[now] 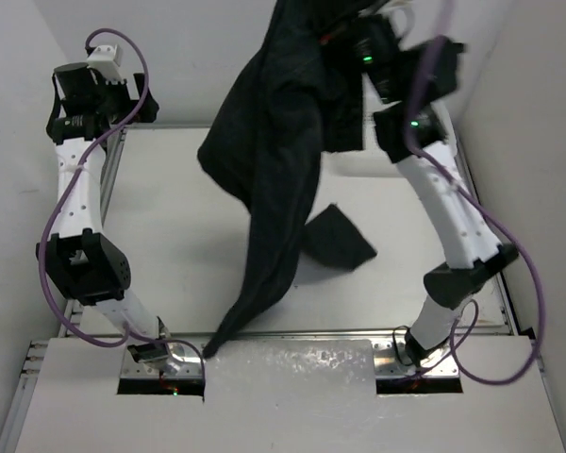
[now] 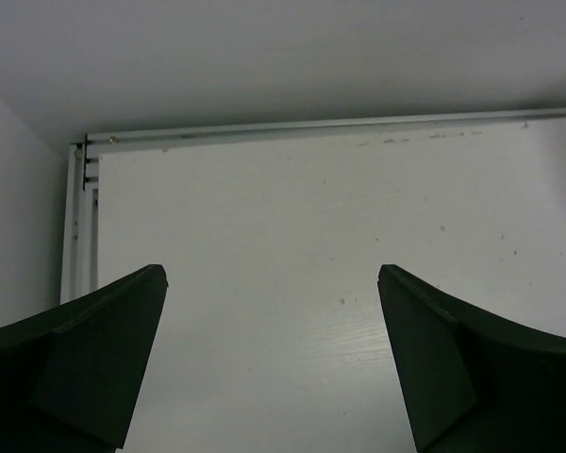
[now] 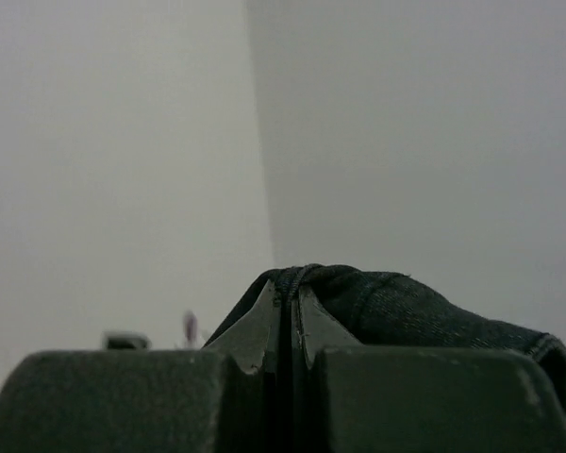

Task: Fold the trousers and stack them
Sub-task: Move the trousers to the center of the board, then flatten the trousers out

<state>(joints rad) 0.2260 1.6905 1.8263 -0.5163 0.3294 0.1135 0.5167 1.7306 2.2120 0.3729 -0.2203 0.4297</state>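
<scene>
Pale walls and white table (image 1: 170, 217), top view: hanging black trousers (image 1: 278, 151) high from the raised right arm (image 1: 450, 212), trailing one leg down toward the near edge beside the left base, dropping a second dark flap to about the table's middle. Left wrist view: holding the left gripper (image 2: 272, 278) spread wide over bare tabletop, gripping and touching nothing. Right wrist view: squeezing the right gripper (image 3: 288, 297) fully together, pinching a seamed fold of the trousers before a blank wall.

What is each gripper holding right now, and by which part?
Right gripper pinches the trousers by a seamed edge at their raised end. Left gripper is open, holding nothing.
</scene>
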